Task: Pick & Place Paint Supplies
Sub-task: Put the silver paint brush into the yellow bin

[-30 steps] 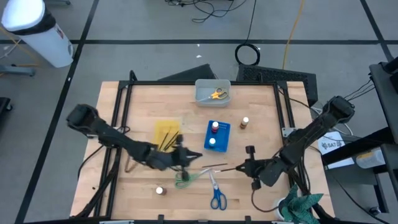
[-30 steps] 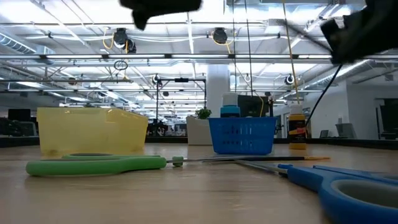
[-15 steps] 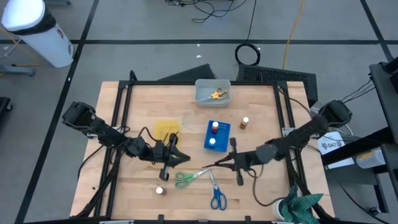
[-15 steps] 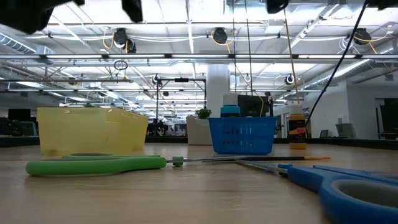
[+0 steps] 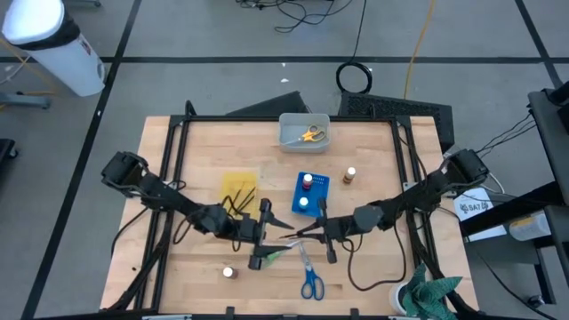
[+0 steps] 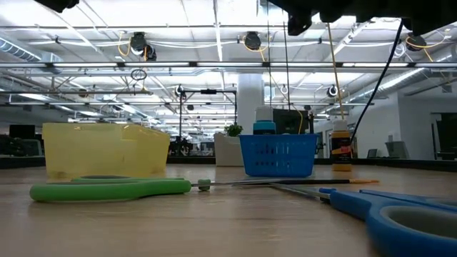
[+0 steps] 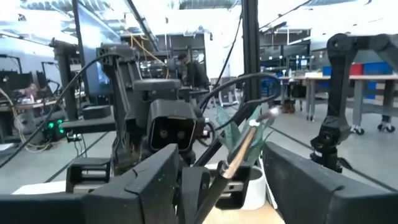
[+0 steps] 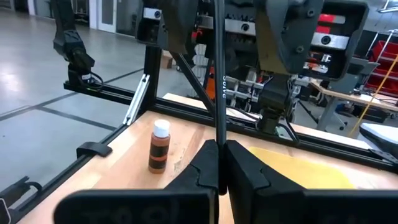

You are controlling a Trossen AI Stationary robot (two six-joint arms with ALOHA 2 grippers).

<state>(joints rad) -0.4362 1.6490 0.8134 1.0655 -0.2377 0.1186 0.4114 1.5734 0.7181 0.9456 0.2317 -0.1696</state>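
The right gripper [image 8: 217, 163] is pinched tight on a thin dark brush [image 8: 218, 93], whose shaft rises straight from between its fingers toward the other arm's wrist. From above, that gripper [image 5: 316, 230] sits over the middle of the wooden table [image 5: 373, 276], just in front of the blue tray [image 5: 317, 194], its arm stretched high and long from the table's right edge.

Facing it nose to nose is the left gripper [image 5: 267, 233], its arm reaching in from the left edge in the same raised, extended pose. Its fingers [image 7: 149, 180] stand parted, and the brush tip [image 7: 239, 149] slants loosely through the gap between them; whether either finger touches it I cannot tell.

On the table below the two grippers lie the green scissors [image 6: 107, 188], partly covered from above, with the blue scissors [image 5: 310, 281] a little nearer the front edge. A small bottle with a white top [image 5: 228, 273] stands near the front left, another bottle [image 5: 350, 176] beside the blue tray, and two sit in that tray. The yellow tray [image 5: 236, 188] holds dark brushes, and the grey bin [image 5: 289, 138] at the back holds the yellow scissors [image 5: 310, 134].
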